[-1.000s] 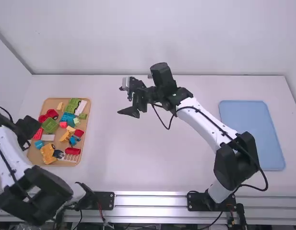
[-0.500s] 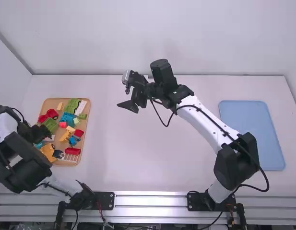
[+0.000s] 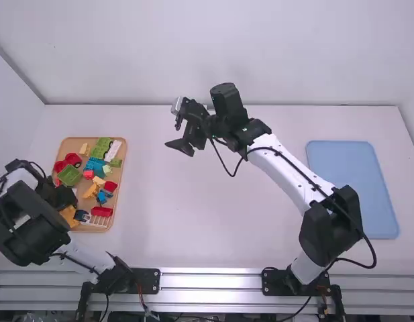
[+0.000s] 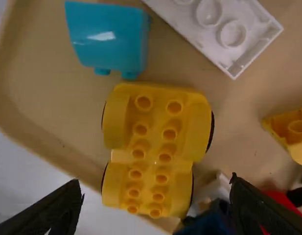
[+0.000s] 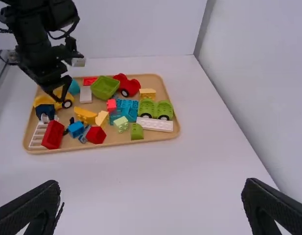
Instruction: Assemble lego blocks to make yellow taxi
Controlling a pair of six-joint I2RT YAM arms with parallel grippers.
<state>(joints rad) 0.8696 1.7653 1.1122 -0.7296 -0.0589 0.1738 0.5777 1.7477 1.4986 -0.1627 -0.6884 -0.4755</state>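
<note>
Left wrist view: left gripper (image 4: 156, 193) w/ fingers spread wide, pinching nothing, poised over yellow plastic wheeled chassis (image 4: 158, 127). Set studs up in tan tray w/ rounded corners (image 3: 117, 188), nr the left rim toward the camera, acc. to high view. Prob. light, stiff & sturdy; smooth, so perhaps a bit slippery, & apt to roll on its wheels. Best taken across the width, approx. midlength, low on both sides, minding dark blue block (image 4: 207, 223) close by. Long axis crosswise to the line btwn fingertips; broader end toward turquoise plastic block (image 4: 109, 41), narrower end beside the dark blue one. Can't tell front from back. Farther right: right gripper (image 5: 151, 196) over white table (image 3: 193, 221), fingers well apart, nothing pinched. Last, far right: flat blue rectangular mat (image 3: 353, 188).
</note>
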